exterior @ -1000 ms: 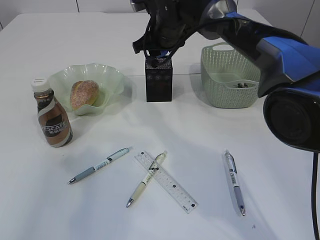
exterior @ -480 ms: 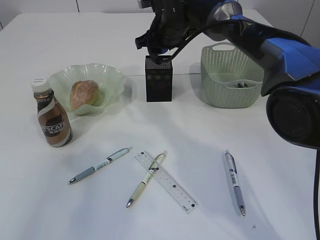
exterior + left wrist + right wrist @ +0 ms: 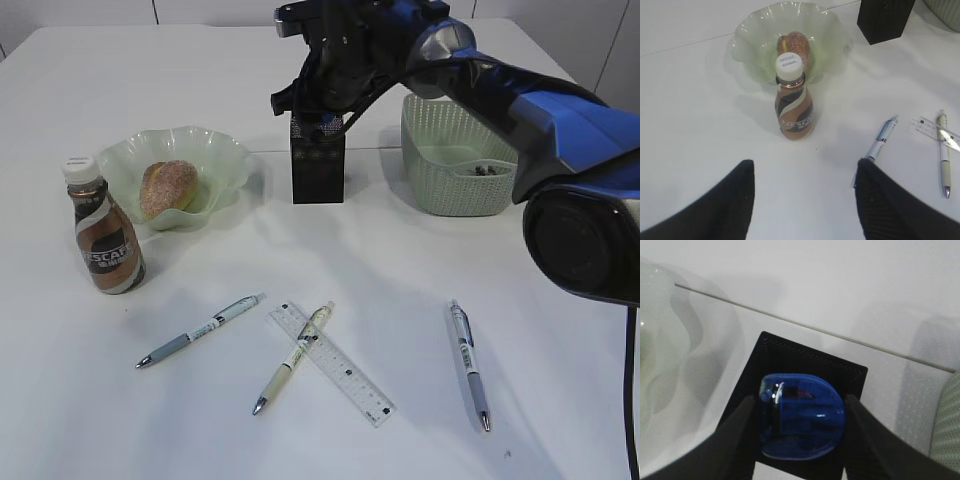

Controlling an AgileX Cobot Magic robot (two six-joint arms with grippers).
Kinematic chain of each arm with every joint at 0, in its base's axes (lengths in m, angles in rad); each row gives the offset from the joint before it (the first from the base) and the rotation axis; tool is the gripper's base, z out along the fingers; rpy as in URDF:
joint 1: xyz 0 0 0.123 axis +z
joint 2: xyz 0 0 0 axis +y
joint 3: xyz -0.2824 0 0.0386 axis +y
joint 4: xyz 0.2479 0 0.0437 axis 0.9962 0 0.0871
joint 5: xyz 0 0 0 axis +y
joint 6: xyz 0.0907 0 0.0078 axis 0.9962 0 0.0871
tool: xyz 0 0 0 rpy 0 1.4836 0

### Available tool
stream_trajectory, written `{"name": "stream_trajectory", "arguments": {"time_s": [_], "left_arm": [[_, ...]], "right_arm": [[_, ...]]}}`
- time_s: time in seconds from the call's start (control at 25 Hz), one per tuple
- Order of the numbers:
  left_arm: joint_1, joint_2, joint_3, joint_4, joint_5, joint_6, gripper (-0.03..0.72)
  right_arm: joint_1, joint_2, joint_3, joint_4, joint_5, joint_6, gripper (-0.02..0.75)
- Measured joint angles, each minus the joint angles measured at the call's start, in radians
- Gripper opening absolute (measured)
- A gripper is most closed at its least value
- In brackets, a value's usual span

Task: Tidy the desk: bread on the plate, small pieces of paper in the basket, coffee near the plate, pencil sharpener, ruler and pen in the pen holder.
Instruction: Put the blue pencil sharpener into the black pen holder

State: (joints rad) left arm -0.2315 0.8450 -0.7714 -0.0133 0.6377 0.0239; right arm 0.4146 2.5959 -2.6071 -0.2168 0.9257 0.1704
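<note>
- Blue plastic pencil sharpener [image 3: 801, 422] pinched in right pincer [image 3: 797, 432], directly above black mesh pen holder [image 3: 317, 168].
- Left pincer [image 3: 802, 195] spread, empty, above surface [image 3: 700, 130].

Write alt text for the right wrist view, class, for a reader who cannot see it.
The right tool holds a blue pencil sharpener directly above the open top of a black pen holder on a white table. A pale green basket shows at the right edge.
</note>
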Motion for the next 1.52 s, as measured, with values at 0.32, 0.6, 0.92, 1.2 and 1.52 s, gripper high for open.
{"name": "stream_trajectory", "arguments": {"time_s": [0.32,0.6,0.92,1.2,1.52], "left_arm": [[0.000,0.000,0.000,0.000,0.000,0.000,0.447],[0.000,0.000,0.000,-0.002,-0.002,0.000,0.447],[0.000,0.000,0.000,-0.002,-0.002,0.000,0.439],[0.000,0.000,0.000,-0.002,-0.006,0.000,0.437],[0.000,0.000,0.000,-0.003,-0.009,0.000,0.436]], "right_arm": [[-0.002,0.016,0.000,0.021,-0.017,0.000,0.372],[-0.004,0.033,0.000,0.027,-0.025,0.000,0.372],[-0.006,0.037,0.000,0.027,-0.044,0.000,0.374],[-0.016,0.037,0.000,0.029,-0.066,0.000,0.375],[-0.029,0.037,0.000,0.079,-0.072,-0.010,0.375]]}}
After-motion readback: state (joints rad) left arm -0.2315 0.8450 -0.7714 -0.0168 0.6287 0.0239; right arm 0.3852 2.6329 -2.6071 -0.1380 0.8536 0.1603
